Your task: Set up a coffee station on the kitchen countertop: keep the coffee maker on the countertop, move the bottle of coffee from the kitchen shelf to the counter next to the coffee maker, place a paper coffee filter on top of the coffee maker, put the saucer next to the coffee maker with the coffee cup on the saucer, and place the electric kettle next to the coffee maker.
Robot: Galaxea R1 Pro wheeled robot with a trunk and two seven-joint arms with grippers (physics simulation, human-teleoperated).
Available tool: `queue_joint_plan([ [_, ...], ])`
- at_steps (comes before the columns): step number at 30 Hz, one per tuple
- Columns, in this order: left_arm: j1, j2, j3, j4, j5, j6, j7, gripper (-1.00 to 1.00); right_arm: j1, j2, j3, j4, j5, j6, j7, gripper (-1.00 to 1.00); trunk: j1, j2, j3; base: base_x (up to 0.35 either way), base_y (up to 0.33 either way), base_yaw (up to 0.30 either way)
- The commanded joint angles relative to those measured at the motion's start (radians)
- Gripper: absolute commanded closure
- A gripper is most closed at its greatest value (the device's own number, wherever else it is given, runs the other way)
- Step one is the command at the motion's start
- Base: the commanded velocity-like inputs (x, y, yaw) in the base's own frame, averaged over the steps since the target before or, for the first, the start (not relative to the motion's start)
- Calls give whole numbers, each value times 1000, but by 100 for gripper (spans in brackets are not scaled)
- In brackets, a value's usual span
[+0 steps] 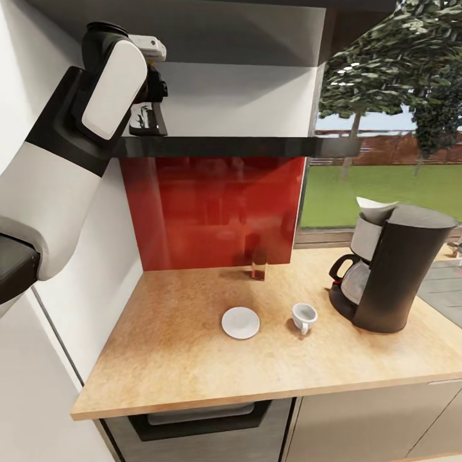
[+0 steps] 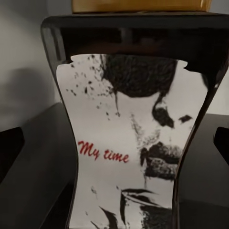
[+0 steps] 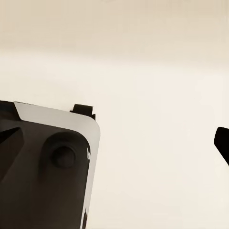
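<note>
Presently up at the kitchen shelf (image 1: 256,146) with the left claw (image 1: 153,96), spread wide, gripping nothing. Bottle of coffee (image 2: 129,143) dead ahead, standing between the fingers (image 2: 9,148), not visibly touched by either. Likely trouble: closing off-centre on that waisted, glossy body and tipping it, or knocking it deeper along the shelf; squeezing too lightly and dropping it to the countertop (image 1: 192,359) far below, by saucer (image 1: 240,322) and coffee cup (image 1: 304,316). Coffee maker (image 1: 398,269) well below, off to the claw's right. Right claw (image 3: 220,143): width impossible to tell.
</note>
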Motion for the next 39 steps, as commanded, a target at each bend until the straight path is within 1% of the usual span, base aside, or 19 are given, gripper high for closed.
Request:
queue_joint_plan([
  [1, -2, 1, -4, 0, 10, 2, 10, -100, -1, 0, 4, 1, 2, -3, 0, -100, 0, -1, -1, 94, 0, 0],
  [26, -2, 2, -4, 5, 9, 2, 9, -100, -1, 0, 4, 1, 2, -3, 0, -100, 0, -1, -1, 13, 0, 0],
  [39, -2, 2, -4, 4, 10, 2, 8, -100, -1, 0, 4, 1, 2, -3, 0, -100, 0, -1, -1, 52, 0, 0],
])
